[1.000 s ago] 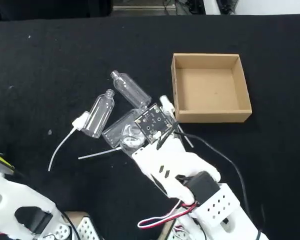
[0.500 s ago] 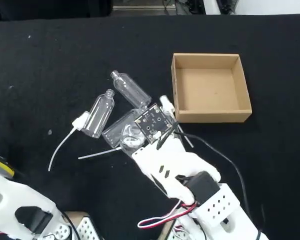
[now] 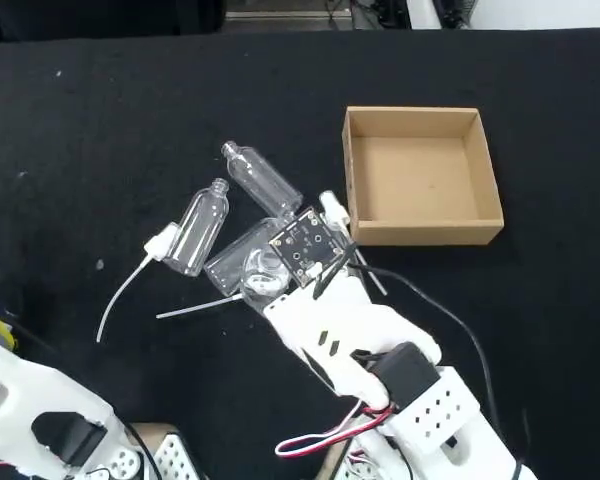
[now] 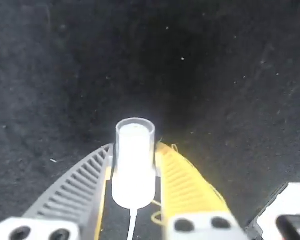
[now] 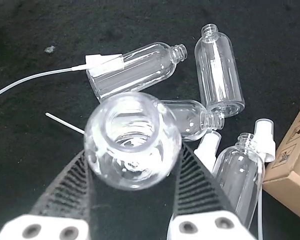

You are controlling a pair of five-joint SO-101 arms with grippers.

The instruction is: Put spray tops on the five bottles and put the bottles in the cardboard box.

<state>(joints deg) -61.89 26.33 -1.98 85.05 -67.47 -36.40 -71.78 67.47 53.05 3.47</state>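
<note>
The black table [image 3: 100, 100] carries the cardboard box [image 3: 420, 175] right of centre. The right arm [image 3: 360, 330] hides part of the loose bottles [image 5: 217, 70] beside the box. The left arm [image 3: 30, 410] is cut off at the near left corner. The right gripper [image 5: 134, 155] clamps an uncapped clear bottle [image 5: 132, 132]. The left gripper [image 4: 135, 150] pinches a white spray top [image 4: 134, 172].

Tally coming in: five bottles, four spray tops on show, one box!
Clear bottles, here we go: first bottle [image 5: 132, 142], second bottle [image 5: 135, 70], third bottle [image 5: 219, 65], fourth bottle [image 5: 190, 117], fifth bottle [image 5: 240, 167]. That's five. White tops now: first spray top [image 5: 105, 64], second spray top [image 5: 265, 132], third spray top [image 5: 207, 147], fourth spray top [image 4: 134, 160]. That's four. One loose thin tube [image 5: 65, 123], its head hidden. And a single cardboard box [image 3: 420, 232].
</note>
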